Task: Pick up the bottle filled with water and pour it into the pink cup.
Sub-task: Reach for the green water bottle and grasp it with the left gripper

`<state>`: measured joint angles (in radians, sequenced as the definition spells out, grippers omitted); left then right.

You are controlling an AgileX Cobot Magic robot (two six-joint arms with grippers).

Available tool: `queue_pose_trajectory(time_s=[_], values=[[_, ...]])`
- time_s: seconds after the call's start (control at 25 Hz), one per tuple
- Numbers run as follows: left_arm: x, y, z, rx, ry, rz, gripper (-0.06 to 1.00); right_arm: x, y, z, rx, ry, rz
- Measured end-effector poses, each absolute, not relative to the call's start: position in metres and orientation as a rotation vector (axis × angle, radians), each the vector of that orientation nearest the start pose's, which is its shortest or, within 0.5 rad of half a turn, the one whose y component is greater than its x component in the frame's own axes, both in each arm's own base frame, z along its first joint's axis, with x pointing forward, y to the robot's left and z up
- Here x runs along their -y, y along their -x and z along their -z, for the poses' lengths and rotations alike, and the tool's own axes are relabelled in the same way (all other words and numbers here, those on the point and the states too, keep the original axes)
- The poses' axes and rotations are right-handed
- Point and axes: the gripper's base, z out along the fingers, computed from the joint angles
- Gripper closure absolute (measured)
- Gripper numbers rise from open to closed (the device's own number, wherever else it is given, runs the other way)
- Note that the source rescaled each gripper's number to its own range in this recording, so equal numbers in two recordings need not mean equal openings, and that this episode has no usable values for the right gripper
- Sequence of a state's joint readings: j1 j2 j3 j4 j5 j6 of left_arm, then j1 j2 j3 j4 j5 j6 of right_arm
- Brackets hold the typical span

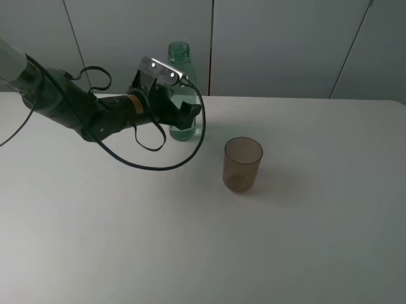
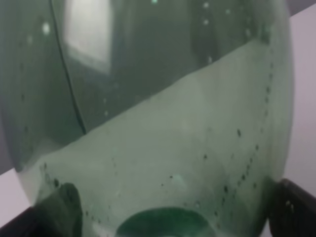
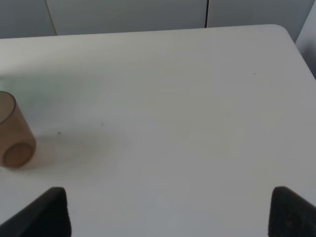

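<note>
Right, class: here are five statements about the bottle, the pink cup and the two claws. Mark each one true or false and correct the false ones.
1. The bottle stands upright on the table. True.
2. The pink cup lies on its side. False: it stands upright, mouth up.
3. The left claw has a finger on either side of the bottle's lower body. True.
4. The pink cup is full. False: it looks empty; the water is in the bottle.
5. The right claw holds the pink cup. False: it is open and well apart from the cup.
</note>
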<state>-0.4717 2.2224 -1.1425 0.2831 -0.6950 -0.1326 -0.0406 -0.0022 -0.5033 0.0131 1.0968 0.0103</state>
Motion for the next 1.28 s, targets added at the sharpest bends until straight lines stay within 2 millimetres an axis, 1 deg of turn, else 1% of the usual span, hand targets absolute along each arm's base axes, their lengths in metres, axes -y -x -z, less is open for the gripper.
queue_pose_trajectory(time_s=[0.12, 0.56, 0.84, 1.0, 1.28], values=[[0.218, -0.391, -0.1, -1.779, -0.64, 0.431, -0.06, -0.001, 0.007, -0.275, -2.074, -0.052, 0.003], [0.222, -0.396, -0.087, -1.786, -0.648, 0.433, -0.06, -0.001, 0.007, -0.275, -2.074, -0.052, 0.003], [0.226, -0.398, -0.091, -1.759, -0.646, 0.442, -0.06, -0.001, 0.007, -0.275, -2.074, -0.052, 0.003], [0.227, -0.399, -0.087, -1.763, -0.647, 0.443, -0.06, -0.001, 0.007, -0.275, -2.074, -0.052, 0.003], [0.227, -0.399, -0.087, -1.762, -0.645, 0.443, -0.06, -0.001, 0.007, -0.275, -2.074, -0.052, 0.003]])
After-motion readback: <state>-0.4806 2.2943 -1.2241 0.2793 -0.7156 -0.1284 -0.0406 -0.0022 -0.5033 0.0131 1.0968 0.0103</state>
